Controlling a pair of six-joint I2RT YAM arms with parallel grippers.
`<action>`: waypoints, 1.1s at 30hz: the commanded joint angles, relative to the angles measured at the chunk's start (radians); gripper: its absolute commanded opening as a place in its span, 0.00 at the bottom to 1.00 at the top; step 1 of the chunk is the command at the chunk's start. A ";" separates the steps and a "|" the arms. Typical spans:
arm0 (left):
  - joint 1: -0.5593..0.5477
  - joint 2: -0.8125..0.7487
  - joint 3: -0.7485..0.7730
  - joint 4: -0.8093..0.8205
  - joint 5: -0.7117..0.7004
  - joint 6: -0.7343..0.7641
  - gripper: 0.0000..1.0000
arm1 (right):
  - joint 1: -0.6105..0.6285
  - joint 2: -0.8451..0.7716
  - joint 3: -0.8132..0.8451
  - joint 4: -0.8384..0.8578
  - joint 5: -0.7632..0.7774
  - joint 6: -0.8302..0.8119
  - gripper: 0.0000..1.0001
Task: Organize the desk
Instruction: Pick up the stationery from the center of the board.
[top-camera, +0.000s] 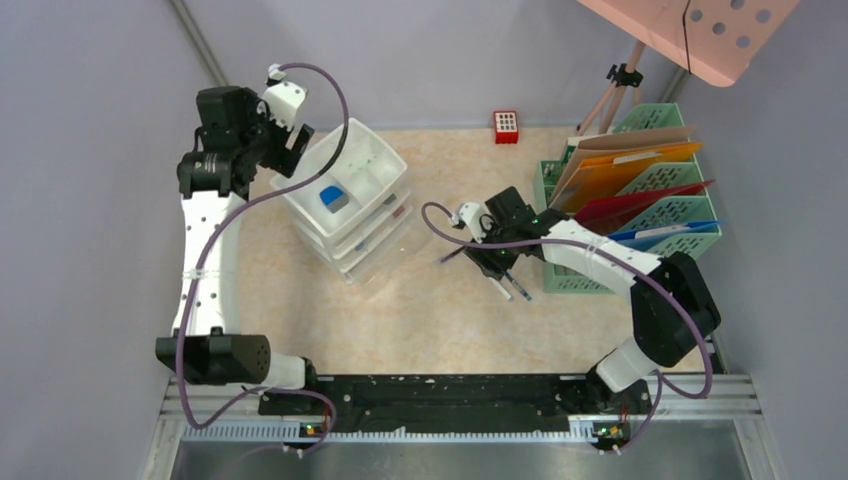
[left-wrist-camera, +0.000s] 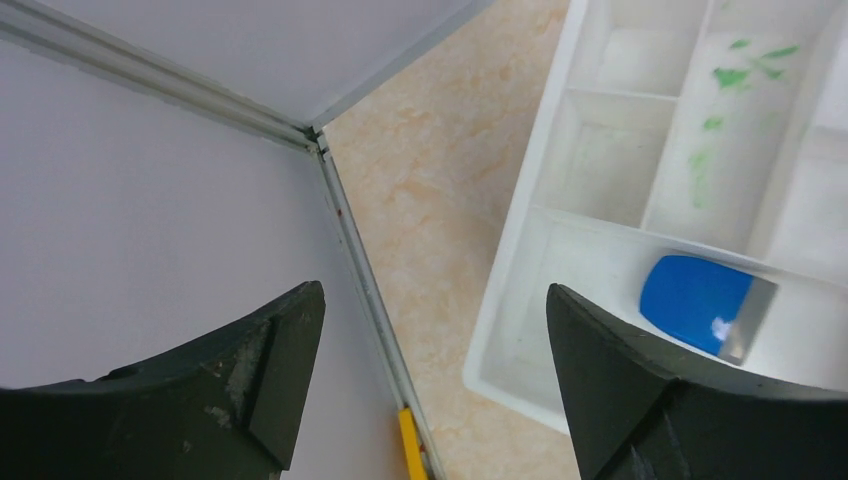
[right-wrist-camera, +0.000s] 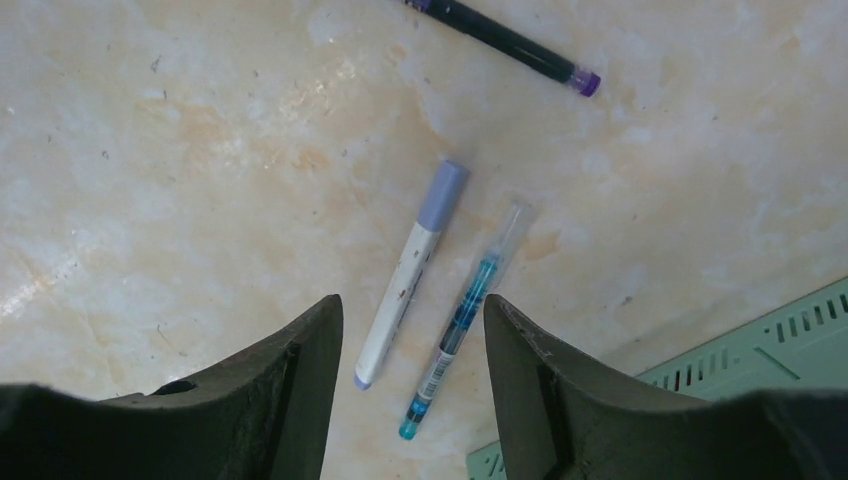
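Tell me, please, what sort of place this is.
Probably a mock office workstation in a grey-walled robot test cell: a green mesh file rack holding coloured folders, a white drawer unit, and pens lying loose on the beige desk.

The drawer unit (top-camera: 372, 165) is standing on the left half of the desk (top-camera: 440, 330), a small flat object (top-camera: 334, 198) lying in the near compartment of its top tray. The file rack (top-camera: 665, 212) is standing at the right edge, folders (top-camera: 620, 160) leaning in it. A block (top-camera: 507, 126) is sitting at the far edge between them. A marker (right-wrist-camera: 410, 275) and a pen (right-wrist-camera: 465, 310) are lying side by side just left of the rack, under the right hand (right-wrist-camera: 412, 310).
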 joint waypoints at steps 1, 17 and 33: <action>-0.017 -0.121 -0.028 0.040 0.094 -0.135 0.87 | -0.002 -0.058 -0.044 -0.015 0.026 -0.026 0.53; -0.039 -0.337 -0.350 0.158 0.295 -0.360 0.88 | -0.002 0.029 -0.106 0.042 0.003 -0.035 0.46; -0.039 -0.484 -0.476 0.327 0.351 -0.511 0.91 | -0.002 0.128 -0.113 0.080 -0.019 -0.030 0.29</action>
